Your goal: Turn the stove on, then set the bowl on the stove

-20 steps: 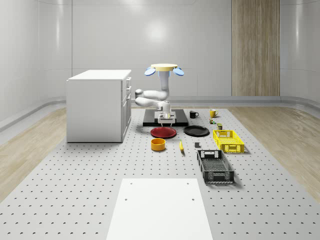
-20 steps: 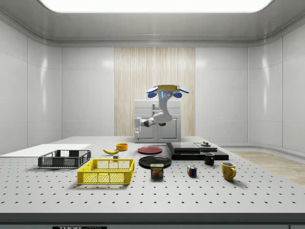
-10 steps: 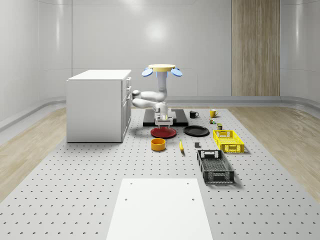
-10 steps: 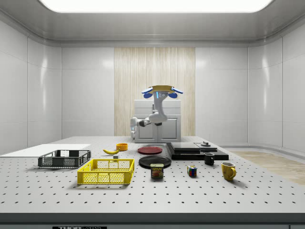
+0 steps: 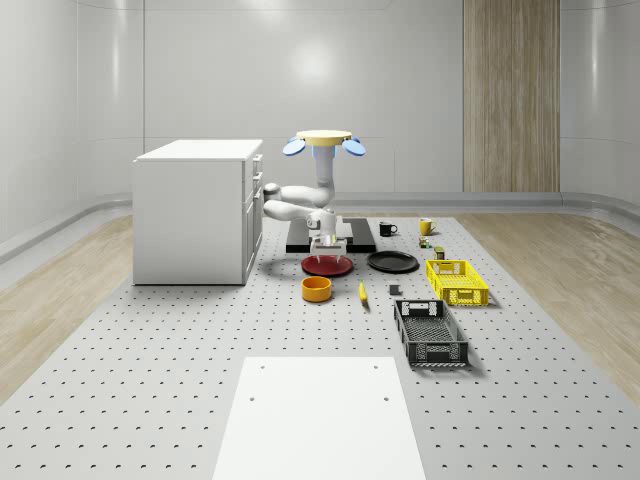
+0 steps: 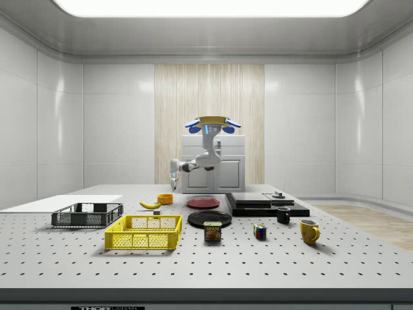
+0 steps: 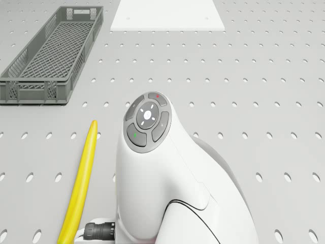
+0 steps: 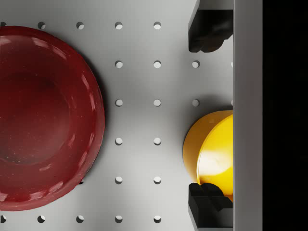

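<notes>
The drone (image 5: 324, 141) hovered above the table (image 5: 150, 380), near the stove (image 5: 355, 240). Its gripper (image 8: 209, 118), jaws spread wide with bare table between them, hung between the red plate (image 8: 43, 118) and the bowl (image 8: 211, 156), whose rim lay beside one finger (image 8: 207, 202).

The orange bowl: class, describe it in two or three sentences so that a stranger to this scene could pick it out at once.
Start at the white cabinet on the perforated table. Towards the whole-scene view's right lies a red plate, and the orange bowl sits just in front of it, beside the banana. Unlike the flat red and black plates, it is small, deep and orange.
</notes>
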You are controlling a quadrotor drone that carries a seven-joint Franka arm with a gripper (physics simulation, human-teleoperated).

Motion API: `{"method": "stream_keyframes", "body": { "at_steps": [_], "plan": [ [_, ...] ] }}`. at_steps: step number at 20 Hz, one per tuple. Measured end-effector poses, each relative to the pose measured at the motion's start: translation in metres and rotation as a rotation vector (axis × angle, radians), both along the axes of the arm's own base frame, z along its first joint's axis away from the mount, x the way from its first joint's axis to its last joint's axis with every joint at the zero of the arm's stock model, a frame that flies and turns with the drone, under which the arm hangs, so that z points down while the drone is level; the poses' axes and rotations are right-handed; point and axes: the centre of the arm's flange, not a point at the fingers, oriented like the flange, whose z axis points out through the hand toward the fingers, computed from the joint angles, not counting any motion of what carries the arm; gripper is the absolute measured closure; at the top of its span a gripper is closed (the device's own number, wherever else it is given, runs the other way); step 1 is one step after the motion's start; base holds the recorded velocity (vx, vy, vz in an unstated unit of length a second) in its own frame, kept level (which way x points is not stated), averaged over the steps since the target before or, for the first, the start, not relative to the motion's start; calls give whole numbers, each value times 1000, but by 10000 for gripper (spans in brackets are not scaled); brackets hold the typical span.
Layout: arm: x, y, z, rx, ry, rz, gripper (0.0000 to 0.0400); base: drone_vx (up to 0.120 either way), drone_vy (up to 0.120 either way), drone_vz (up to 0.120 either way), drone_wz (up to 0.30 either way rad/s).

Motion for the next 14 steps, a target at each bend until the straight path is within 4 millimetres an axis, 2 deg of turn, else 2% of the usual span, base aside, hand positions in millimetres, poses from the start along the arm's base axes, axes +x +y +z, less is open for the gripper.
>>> {"method": "stream_keyframes", "body": {
  "at_steps": [2, 5, 9, 14],
  "plan": [
    [0, 0, 0, 0, 0, 0, 0, 120, 0, 0, 0],
    [0, 0, 0, 0, 0, 0, 0, 120, 120, 0, 0],
    [0, 0, 0, 0, 0, 0, 0, 120, 0, 0, 0],
    [0, 0, 0, 0, 0, 0, 0, 8, 0, -104, 0]
  ]
}}
